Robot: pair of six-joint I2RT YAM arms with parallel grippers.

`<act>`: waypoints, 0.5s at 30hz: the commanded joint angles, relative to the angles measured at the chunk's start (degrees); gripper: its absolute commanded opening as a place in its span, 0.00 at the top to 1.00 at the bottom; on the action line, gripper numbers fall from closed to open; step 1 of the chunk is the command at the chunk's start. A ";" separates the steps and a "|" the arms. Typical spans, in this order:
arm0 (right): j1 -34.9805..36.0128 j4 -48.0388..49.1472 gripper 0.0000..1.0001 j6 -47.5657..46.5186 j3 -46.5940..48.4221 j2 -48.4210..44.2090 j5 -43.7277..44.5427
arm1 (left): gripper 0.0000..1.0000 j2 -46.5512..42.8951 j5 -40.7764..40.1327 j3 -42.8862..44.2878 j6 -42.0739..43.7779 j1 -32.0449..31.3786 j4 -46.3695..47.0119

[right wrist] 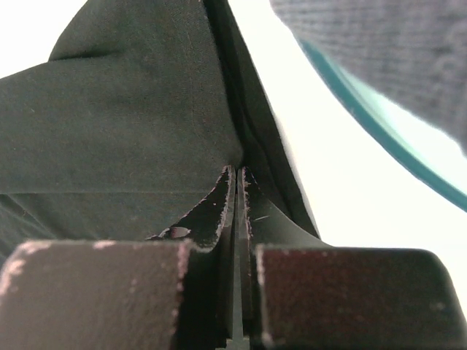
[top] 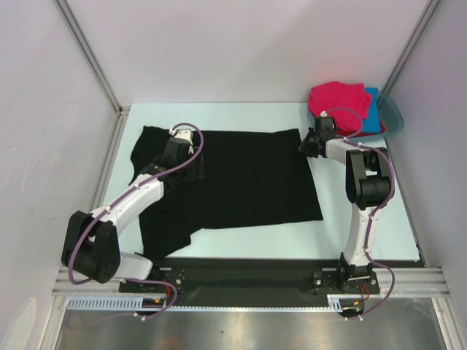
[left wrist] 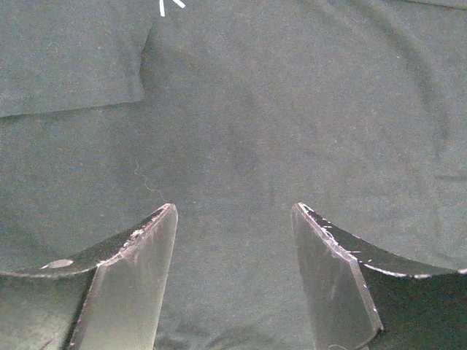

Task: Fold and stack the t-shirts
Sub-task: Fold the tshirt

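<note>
Right pincer [top: 309,143] pinches the far right corner of the black shirt [top: 248,182] lying flat on the table [top: 241,117], left pincer [top: 184,138] hangs spread beside its far sleeve, so we judge a fold is starting.

Five t-shirts, one teal basin [top: 395,117], two grippers.
I count one black t-shirt [top: 248,182] spread over the middle of the tabletop [top: 365,233]. Four more are heaped in the single basin at the far right corner: one magenta t-shirt [top: 338,97], one blue t-shirt [top: 373,109], one grey t-shirt, and one red t-shirt [top: 368,132], just a sliver. My left gripper [left wrist: 233,219] and right gripper [right wrist: 238,175] make two.
</note>
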 commanded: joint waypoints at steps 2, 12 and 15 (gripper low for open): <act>-0.73 0.03 1.00 -2.00 1.96 -3.09 1.98 | 0.30 -0.21 -0.26 2.11 -0.60 -0.28 0.56; -1.08 -0.93 1.00 -3.76 5.12 -3.18 3.39 | 0.30 -0.12 -0.08 2.03 -0.77 -0.28 0.73; -1.08 -2.24 1.00 -4.20 7.32 -1.69 4.08 | 0.30 -0.04 -0.25 2.11 -0.69 -0.28 0.56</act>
